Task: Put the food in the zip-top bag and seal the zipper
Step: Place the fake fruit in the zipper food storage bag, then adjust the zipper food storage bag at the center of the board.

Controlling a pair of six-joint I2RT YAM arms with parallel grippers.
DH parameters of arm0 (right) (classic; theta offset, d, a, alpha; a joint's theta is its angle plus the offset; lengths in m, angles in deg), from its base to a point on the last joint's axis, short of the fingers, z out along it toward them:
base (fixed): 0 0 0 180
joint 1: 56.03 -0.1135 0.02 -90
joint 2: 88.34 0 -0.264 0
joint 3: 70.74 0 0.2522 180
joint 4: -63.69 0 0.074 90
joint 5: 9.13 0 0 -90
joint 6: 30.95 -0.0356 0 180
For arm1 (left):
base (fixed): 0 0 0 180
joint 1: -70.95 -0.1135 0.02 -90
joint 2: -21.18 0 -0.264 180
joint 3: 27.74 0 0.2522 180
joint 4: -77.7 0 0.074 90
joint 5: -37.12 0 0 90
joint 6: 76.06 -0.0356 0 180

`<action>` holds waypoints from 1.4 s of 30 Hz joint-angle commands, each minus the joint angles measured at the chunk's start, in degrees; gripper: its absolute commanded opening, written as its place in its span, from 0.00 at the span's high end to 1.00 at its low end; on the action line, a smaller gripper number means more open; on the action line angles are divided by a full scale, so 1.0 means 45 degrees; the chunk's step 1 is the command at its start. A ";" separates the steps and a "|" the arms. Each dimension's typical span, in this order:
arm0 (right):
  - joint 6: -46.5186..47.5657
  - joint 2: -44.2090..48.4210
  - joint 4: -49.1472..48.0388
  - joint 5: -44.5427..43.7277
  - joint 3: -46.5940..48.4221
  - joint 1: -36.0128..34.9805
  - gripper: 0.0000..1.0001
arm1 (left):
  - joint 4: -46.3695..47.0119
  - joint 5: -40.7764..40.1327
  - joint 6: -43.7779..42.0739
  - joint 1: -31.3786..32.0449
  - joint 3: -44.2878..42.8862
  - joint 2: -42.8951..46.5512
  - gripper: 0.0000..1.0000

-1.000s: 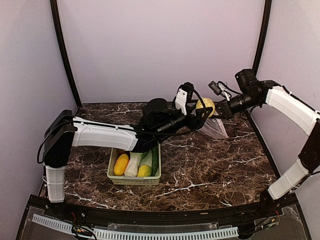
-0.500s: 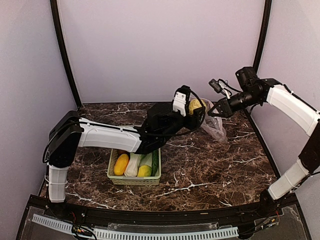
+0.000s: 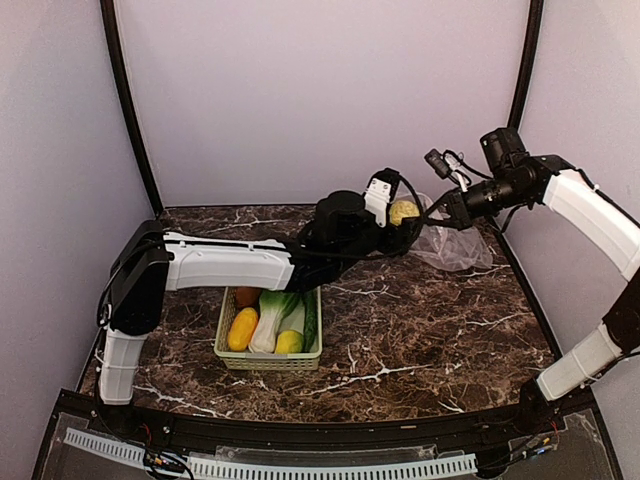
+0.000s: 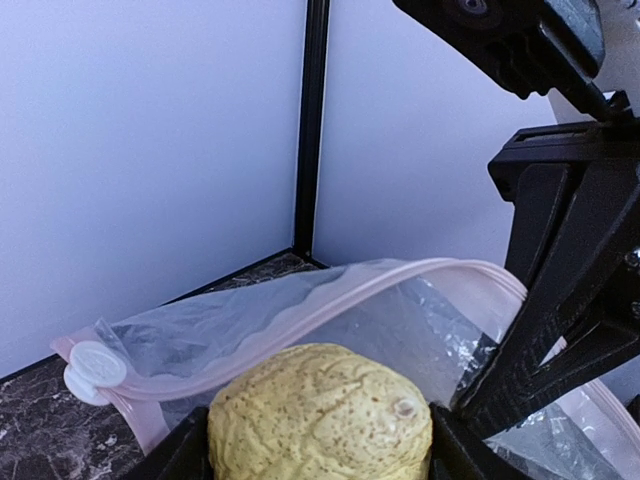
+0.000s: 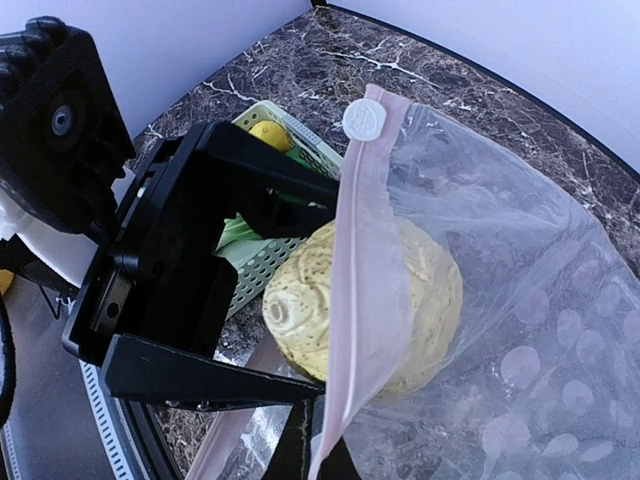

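My left gripper [image 3: 404, 216] is opening around a lumpy, pale yellow-brown speckled potato [image 4: 320, 415] and holds it at the open mouth of the clear zip-top bag [image 3: 452, 245]. In the right wrist view the potato [image 5: 330, 300] sits partly past the pinkish zipper strip [image 5: 362, 270], with the white slider [image 5: 364, 118] at the strip's far end. My right gripper [image 3: 438, 213] is shut on the bag's upper edge and holds the mouth up off the table. The strip [image 4: 400, 285] and slider [image 4: 96, 364] also show in the left wrist view.
A pale green lattice basket [image 3: 232, 360] stands at centre-left with yellow corn [image 3: 242, 328], bok choy [image 3: 270, 315], a lemon [image 3: 289, 342], a cucumber [image 3: 310, 320] and an orange-brown fruit [image 3: 246, 296]. The back wall and corner post [image 4: 308, 120] are close behind the bag.
My left gripper has moved right with the potato, up to the bag's mouth. My right gripper has shifted slightly up, and the bag hangs more open.
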 commanded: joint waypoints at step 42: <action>-0.0367 -0.1065 -0.0806 -0.0340 0.0337 0.0762 1.00 | -0.1269 -0.0228 0.6008 0.0029 0.2777 0.3026 0.25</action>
